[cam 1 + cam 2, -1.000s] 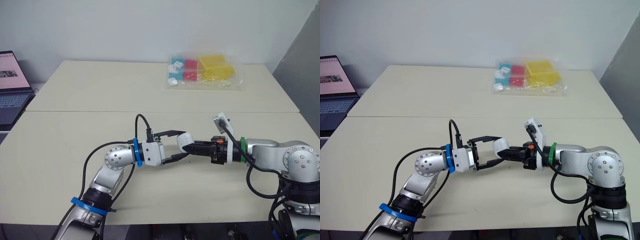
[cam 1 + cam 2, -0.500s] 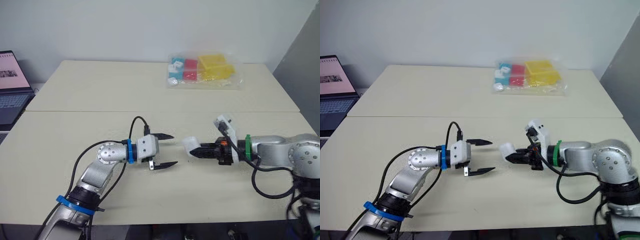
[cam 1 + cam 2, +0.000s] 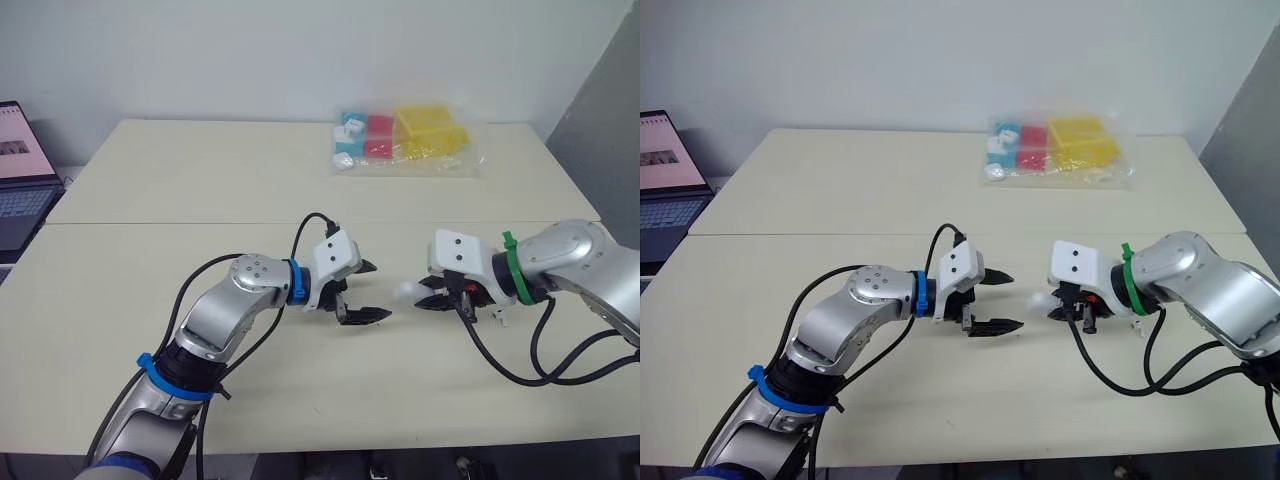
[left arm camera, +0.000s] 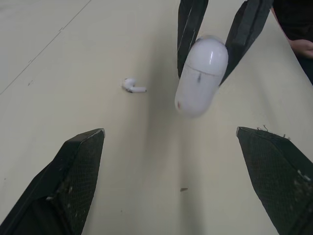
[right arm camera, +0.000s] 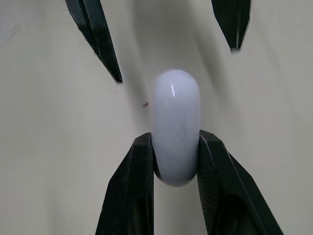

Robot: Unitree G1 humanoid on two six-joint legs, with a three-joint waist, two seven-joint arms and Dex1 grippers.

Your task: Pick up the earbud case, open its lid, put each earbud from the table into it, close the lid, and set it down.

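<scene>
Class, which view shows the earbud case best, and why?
The right wrist view: the earbud case sits large and central, clamped by the right gripper. The left wrist view shows it smaller; the eye views, a small white tip.

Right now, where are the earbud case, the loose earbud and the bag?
earbud case [image 5: 176, 127], right wrist view, middle of shell
earbud [image 4: 130, 85], left wrist view, rounded head
bag [image 3: 408, 140], left eye view, its middle

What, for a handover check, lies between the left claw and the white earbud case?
Nothing: the left wrist view shows bare beige tabletop between the left claw and the white oval earbud case; a white earbud lies aside.
</scene>
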